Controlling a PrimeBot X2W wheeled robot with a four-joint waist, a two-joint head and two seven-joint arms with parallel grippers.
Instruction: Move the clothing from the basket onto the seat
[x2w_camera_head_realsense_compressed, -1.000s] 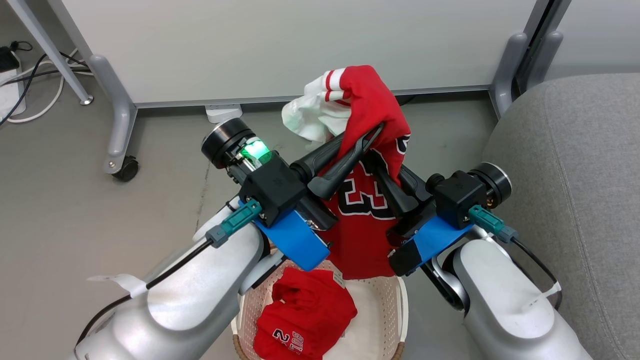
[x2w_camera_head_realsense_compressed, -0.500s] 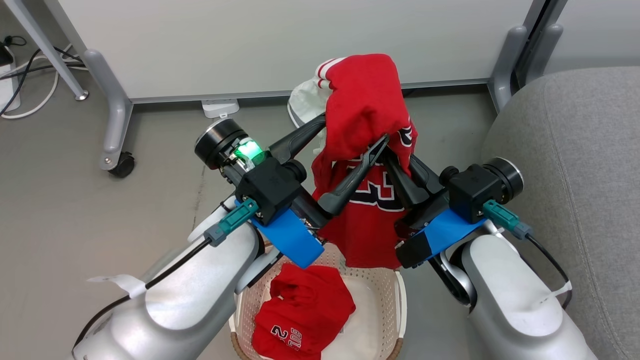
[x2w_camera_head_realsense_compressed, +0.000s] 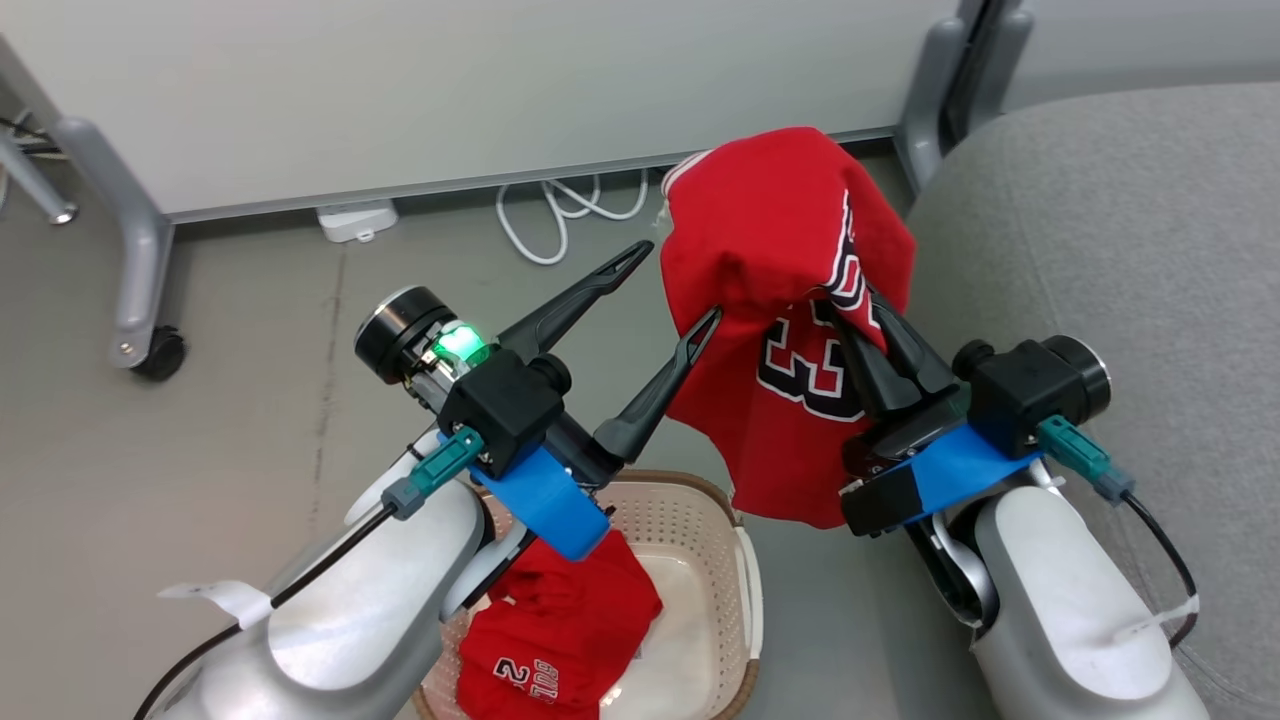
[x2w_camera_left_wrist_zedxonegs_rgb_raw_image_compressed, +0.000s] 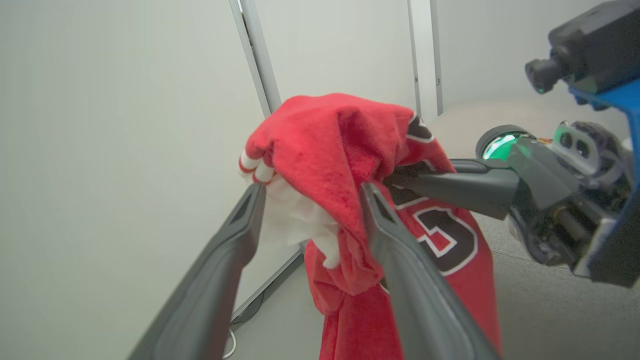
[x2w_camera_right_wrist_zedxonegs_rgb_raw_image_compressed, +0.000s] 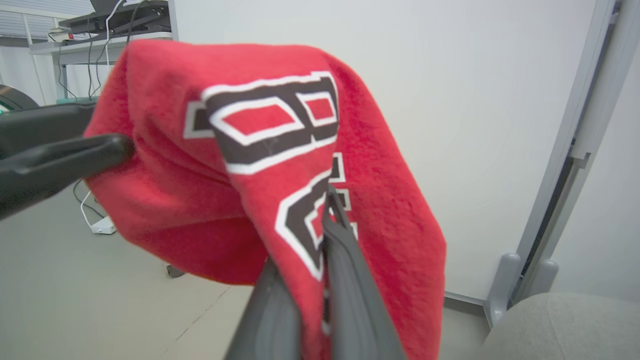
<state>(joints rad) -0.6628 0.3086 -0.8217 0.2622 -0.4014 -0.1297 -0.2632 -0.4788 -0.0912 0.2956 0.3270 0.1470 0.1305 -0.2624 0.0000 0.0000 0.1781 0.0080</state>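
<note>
The left gripper (x2w_camera_head_realsense_compressed: 676, 283) has let go of the red jersey (x2w_camera_head_realsense_compressed: 780, 220) since a second ago. Its two fingers now stand spread wide, up and beyond the basket (x2w_camera_head_realsense_compressed: 745, 590), with one fingertip just at the cloth's edge. The right gripper (x2w_camera_head_realsense_compressed: 850, 318) is clenched on the jersey, pinching a fold near the black numerals. The garment drapes over its fingers and hangs in the air beyond the basket's right rim, its hem just above and to the right of that rim. The red shorts (x2w_camera_head_realsense_compressed: 560, 630) lie crumpled inside the basket, toward its left wall. The grey seat (x2w_camera_head_realsense_compressed: 1100, 250) stands to the right of the basket, farther right than the hanging jersey.
</note>
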